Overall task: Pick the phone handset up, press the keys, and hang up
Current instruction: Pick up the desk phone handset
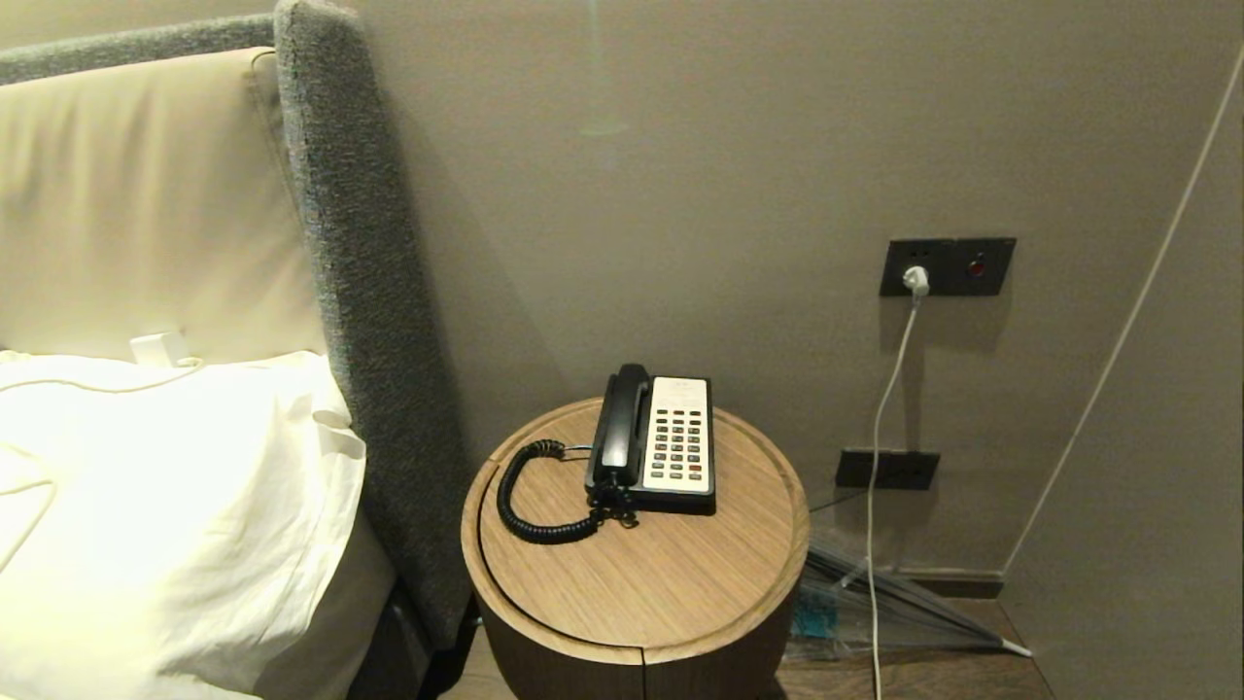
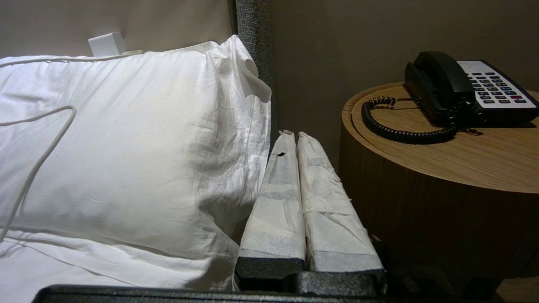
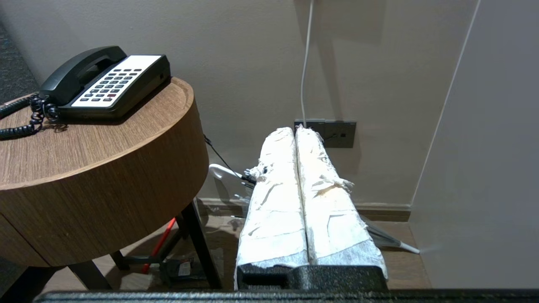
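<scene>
The black phone handset (image 1: pixel 620 420) rests in its cradle on the left side of the black-and-cream phone base (image 1: pixel 677 442), whose keys (image 1: pixel 679 443) face up. A black coiled cord (image 1: pixel 525 501) loops from it over the round wooden bedside table (image 1: pixel 641 583). Neither arm shows in the head view. My left gripper (image 2: pixel 294 134) is shut and empty, low between the pillow and the table, short of the handset (image 2: pixel 442 78). On the table's other side my right gripper (image 3: pixel 294 130) is shut and empty, below the table top, with the handset (image 3: pixel 80 71) off to its side.
A bed with a white pillow (image 1: pixel 165 506) and grey headboard (image 1: pixel 360 321) stands left of the table. A white cable (image 1: pixel 880 457) hangs from a dark wall socket (image 1: pixel 948 265) on the right. A folded umbrella (image 1: pixel 904 598) lies on the floor by the wall.
</scene>
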`<state>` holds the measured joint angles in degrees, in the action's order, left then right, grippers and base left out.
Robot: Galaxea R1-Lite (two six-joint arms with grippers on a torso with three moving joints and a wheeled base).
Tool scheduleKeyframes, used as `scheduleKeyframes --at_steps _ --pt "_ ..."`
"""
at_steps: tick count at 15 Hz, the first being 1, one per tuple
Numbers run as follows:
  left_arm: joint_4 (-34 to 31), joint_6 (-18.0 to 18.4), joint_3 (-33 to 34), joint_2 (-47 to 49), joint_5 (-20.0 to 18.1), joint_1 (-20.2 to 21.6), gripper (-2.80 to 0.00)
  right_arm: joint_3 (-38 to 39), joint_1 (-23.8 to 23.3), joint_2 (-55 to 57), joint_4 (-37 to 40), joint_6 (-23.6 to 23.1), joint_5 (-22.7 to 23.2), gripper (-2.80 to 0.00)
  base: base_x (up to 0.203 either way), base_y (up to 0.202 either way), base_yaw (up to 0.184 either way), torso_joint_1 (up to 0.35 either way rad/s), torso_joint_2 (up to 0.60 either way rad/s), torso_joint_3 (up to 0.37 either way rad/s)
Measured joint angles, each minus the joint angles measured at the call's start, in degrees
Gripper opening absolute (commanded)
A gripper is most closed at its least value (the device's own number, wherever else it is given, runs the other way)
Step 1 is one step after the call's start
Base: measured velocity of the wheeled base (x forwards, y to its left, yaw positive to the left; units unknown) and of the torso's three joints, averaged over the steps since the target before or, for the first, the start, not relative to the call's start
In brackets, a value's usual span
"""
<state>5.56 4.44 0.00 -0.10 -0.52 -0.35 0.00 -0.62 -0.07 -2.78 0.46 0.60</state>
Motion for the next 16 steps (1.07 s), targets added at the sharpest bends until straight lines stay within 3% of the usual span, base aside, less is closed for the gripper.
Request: scheduleKeyframes --at_steps 16 --pt "0.02 0.05 0.00 0.00 0.00 -0.02 -2.80 0.00 0.00 0.00 0.00 -0.02 0.00 -2.80 0.000 0.000 0.000 0.000 0.00 0.000"
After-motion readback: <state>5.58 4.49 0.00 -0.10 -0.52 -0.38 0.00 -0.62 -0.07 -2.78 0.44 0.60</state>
